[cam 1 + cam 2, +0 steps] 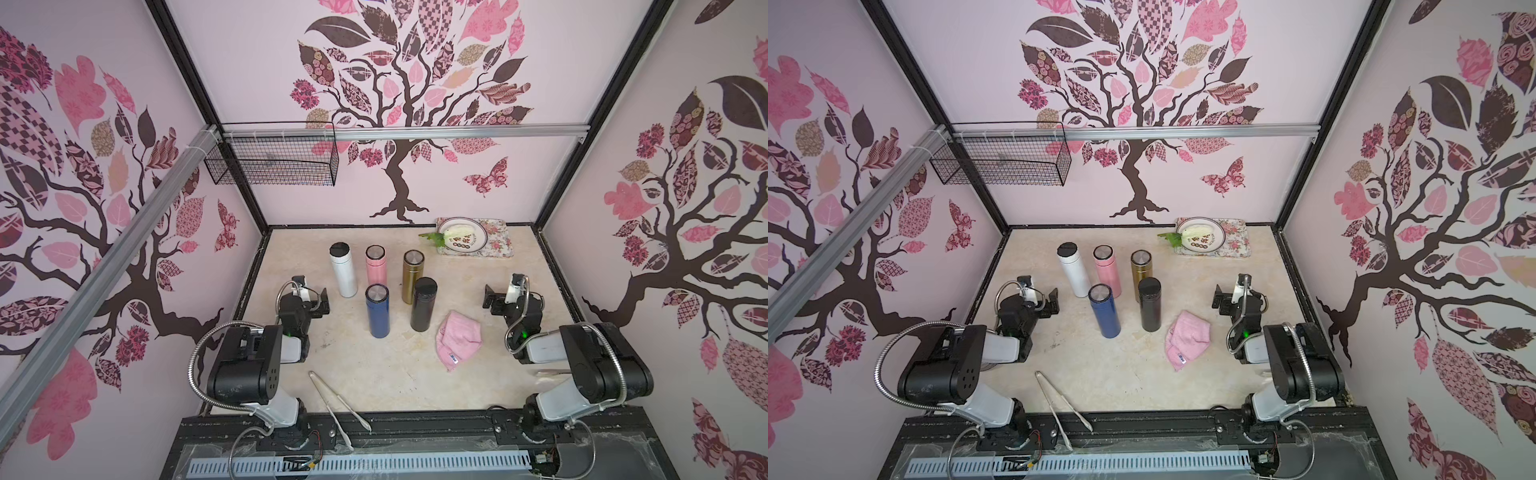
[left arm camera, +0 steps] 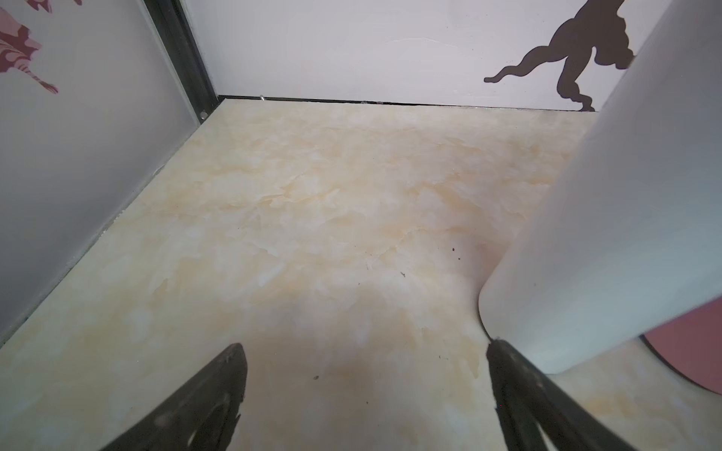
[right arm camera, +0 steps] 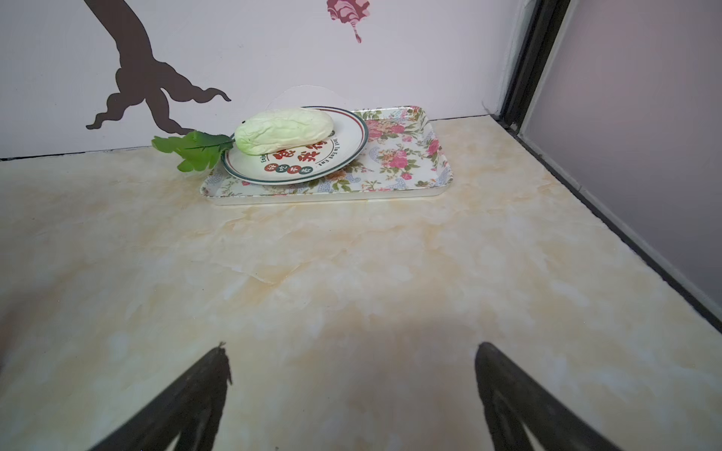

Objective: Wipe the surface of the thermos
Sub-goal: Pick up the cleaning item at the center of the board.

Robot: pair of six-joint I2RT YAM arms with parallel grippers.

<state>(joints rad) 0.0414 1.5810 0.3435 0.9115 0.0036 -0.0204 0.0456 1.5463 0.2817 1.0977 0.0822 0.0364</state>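
Crumpled pink cloth (image 1: 458,338), black thermos (image 1: 424,305) upright just beside it, four other thermoses (image 1: 377,311) farther off, left gripper (image 1: 322,300) well apart from the cloth, jaws spread, empty, right gripper (image 1: 492,298) near it, spread and empty too, tag print too small to read.

L arm (image 1: 249,365) lower left, folded; L gripper (image 1: 323,300) mid-left, jaws wide apart, empty. R arm (image 1: 598,365) lower right, folded; R gripper (image 1: 491,297) mid-right, jaws wide, empty.
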